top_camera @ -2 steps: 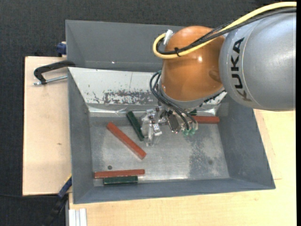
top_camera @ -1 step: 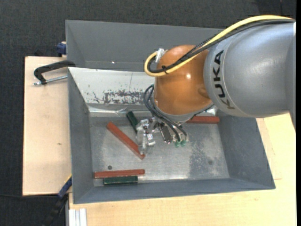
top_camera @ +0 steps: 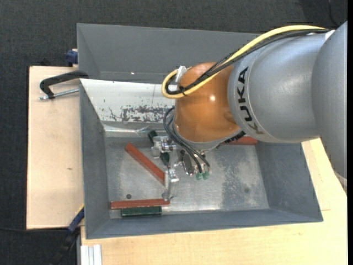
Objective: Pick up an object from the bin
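Grey metal bin (top_camera: 242, 186) carries few loose things. Claw (top_camera: 193, 169) hangs near its middle; apart or together, I cannot tell. Nearest, a red stick (top_camera: 145, 162) lies at nine o'clock, its long axis running ten-to-four.

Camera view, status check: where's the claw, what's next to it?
Claw low at centre of bin. Diagonal red stick beside it. Second red stick along bottom wall.

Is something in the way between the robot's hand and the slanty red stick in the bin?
Nothing visible is in the way. The hand sits right beside the lower end of the slanted red stick. The other long red bar lies apart, along the near wall of the bin.
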